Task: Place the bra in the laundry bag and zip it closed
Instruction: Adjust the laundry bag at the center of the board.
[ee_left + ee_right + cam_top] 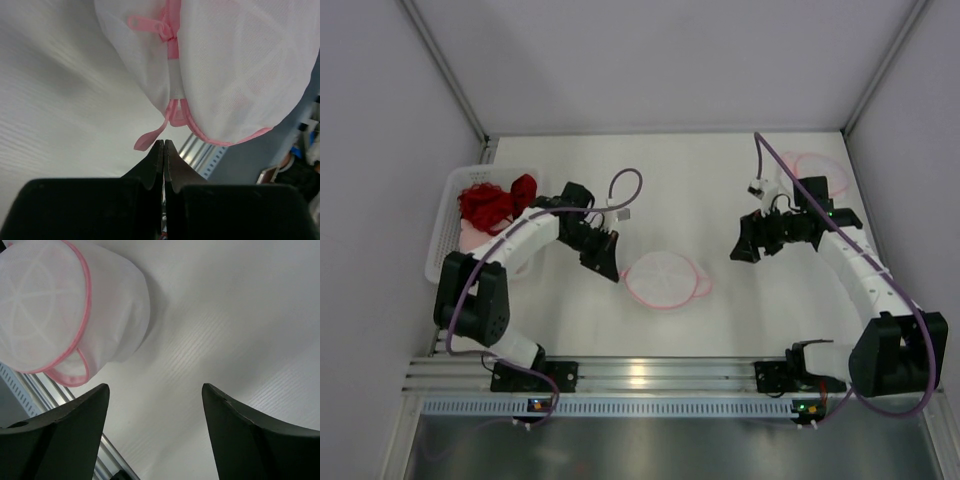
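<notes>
**Risking a bag that slides instead of opening**

The laundry bag [665,280] lies on the table [720,200] between the two arms. It is domed and white with pink trim, and nothing red shows through its mesh. A red garment [498,200], which I take for the bra, sits in the basket [440,235] at the far left, well apart from the bag. The left gripper [164,142] is pressed fully together right at the bag's pink tab [147,140]. No cloth shows between its fingers, so I cannot tell whether the tab is pinched. The right gripper [155,386] stands wide and holds nothing, near the bag but clear of it.

The zip pull [147,23] is small and lies flat against the mesh. If the tab is not truly held, a tug on the pull would likely drag the light bag across the smooth table rather than run the zip. A wide jaw closing there could also gather mesh with the pull and jam the teeth.
</notes>
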`<state>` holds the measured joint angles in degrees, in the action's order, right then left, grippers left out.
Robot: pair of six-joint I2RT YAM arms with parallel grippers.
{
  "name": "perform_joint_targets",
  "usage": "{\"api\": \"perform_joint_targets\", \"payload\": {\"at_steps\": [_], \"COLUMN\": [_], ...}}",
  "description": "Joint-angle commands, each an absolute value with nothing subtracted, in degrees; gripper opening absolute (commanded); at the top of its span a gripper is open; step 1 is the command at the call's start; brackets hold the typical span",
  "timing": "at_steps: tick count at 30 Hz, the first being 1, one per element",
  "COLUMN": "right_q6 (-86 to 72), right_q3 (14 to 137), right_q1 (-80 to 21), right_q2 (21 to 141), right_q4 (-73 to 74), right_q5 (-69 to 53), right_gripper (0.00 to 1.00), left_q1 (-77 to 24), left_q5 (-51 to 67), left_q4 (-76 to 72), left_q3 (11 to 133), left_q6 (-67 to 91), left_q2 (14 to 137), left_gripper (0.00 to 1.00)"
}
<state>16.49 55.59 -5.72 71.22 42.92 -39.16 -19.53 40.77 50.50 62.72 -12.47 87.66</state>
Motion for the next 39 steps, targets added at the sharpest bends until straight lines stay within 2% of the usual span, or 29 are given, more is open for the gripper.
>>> {"api": "perform_joint_targets", "payload": {"at_steps": [1,5,6,10,14,19,22,25,31,39], "right_q6": [17.2,17.1,17.2,17.2,17.1,16.2,14.9,12.3,1.4,-6.0], "right_q3": [58.3,58.4,58.2,58.0,57.8,56.7,55.2,53.9,51.1,51.9], "right_q1": [-5.2,-5.1,-5.2,-5.1,-5.1,-5.1,-5.1,-5.0,-7.2,-15.2], "right_q2": [71.5,71.4,71.5,71.5,71.6,71.5,71.5,71.6,74.7,81.6], "right_q4": [42.4,42.5,42.5,42.5,42.4,41.5,40.6,38.4,28.9,22.1], "right_q5": [-40.3,-39.6,-39.4,-38.8,-38.8,-39.6,-41.5,-44.0,-50.8,-50.1], "right_gripper": [0.77,0.91,0.99,1.0,1.0,0.99,0.99,0.99,0.97,0.86], "left_q1": [-19.8,-20.1,-20.2,-20.7,-22.0,-21.4,-18.7,-15.0,-11.9,-15.4], "left_q5": [51.8,51.4,51.9,53.9,54.1,48.4,45.9,44.5,47.1,49.8], "left_q4": [51.9,45.5,44.0,36.5,35.9,35.8,35.3,35.2,34.6,34.1], "left_q3": [62.9,67.8,70.1,77.7,86.1,90.8,89.4,84.7,72.0,65.4], "left_q6": [-6.0,-2.0,-0.2,7.0,8.9,9.3,10.1,10.8,12.6,14.9], "left_q2": [93.2,98.0,100.1,106.8,113.9,117.0,114.3,109.2,97.2,94.0], "left_gripper": [0.0,0.0,0.0,0.0,0.0,0.01,0.13,0.18,0.18,0.16]}}
